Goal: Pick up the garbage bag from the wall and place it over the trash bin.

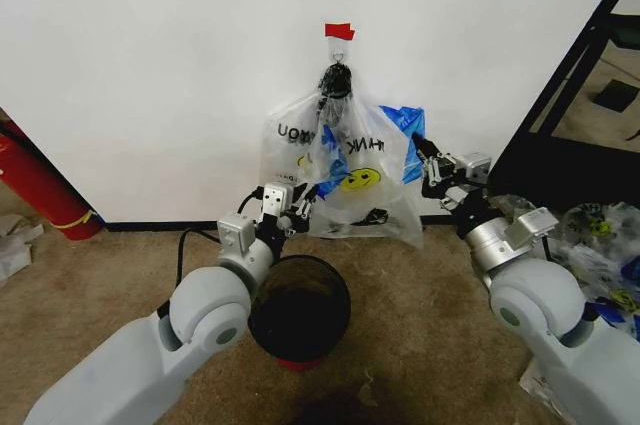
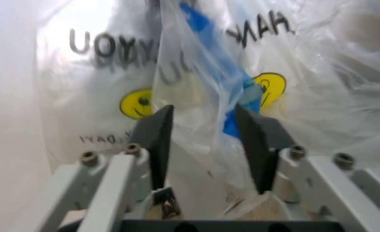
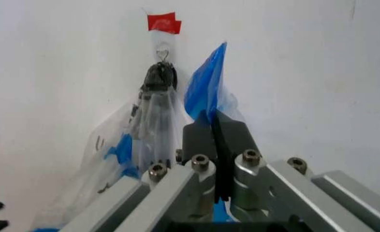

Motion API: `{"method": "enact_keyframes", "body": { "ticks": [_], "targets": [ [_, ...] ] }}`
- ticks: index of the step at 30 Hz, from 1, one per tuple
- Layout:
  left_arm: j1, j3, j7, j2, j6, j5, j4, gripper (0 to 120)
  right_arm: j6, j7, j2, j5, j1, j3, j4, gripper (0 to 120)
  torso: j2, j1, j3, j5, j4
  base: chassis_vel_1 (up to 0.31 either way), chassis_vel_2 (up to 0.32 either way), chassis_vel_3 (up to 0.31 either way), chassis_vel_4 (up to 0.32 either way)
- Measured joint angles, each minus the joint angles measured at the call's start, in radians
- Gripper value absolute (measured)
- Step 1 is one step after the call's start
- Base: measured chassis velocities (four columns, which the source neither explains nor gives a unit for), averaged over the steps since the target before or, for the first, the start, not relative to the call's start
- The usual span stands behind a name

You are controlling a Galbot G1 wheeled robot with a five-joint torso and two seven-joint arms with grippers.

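Head view: tan carpet point(image 1: 420, 315), white wall point(image 1: 150, 65), black baseboard point(image 1: 160, 226). Garbage bag point(image 1: 360, 190) hangs off the hook point(image 1: 339, 53) under red tape point(image 1: 339, 31). Trash bin point(image 1: 299, 310) on the floor at 6 o'clock of it; contents unreadable. Red cylinder point(image 1: 35, 185) at 9 o'clock.

Left wrist: left gripper point(image 2: 204, 140) fingers spread, bag film between them.

Right wrist: right gripper point(image 3: 216, 145) fingers clenched on the bag's blue edge.

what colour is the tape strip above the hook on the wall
Red. The small tape strip on the plain white wall shows best in the right wrist view.
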Motion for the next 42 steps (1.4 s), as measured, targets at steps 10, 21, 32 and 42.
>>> {"method": "enact_keyframes", "body": {
  "ticks": [10, 21, 32, 42],
  "targets": [
    [-0.013, -0.022, 0.072, 0.064, -0.054, 0.078, -0.086, 81, 0.013, -0.001, 0.014, -0.041, -0.014, -0.006, 0.002, 0, 0.0, 0.0, 0.0, 0.0002, -0.0002, 0.0, 0.0, 0.0, 0.0],
    [-0.415, 0.374, 0.092, -0.01, 0.059, 0.155, 0.103, 100, 0.033, -0.012, 0.03, -0.087, -0.098, 0.066, 0.013, 0, 0.0, 0.0, 0.0, 0.0001, -0.0008, 0.0, 0.0, 0.0, 0.0],
    [-0.644, 0.552, 0.117, -0.048, 0.122, 0.277, 0.232, 71, 0.046, -0.033, 0.029, -0.078, -0.217, 0.18, 0.077, 0, 0.0, 0.0, 0.0, 0.0003, -0.0004, 0.0, 0.0, 0.0, 0.0],
    [-0.71, 0.629, 0.131, -0.023, 0.192, 0.271, 0.22, 70, 0.049, -0.035, 0.03, -0.078, -0.209, 0.176, 0.077, 0, 0.0, 0.0, 0.0, 0.0002, -0.0003, 0.0, 0.0, 0.0, 0.0]
  ]
}}
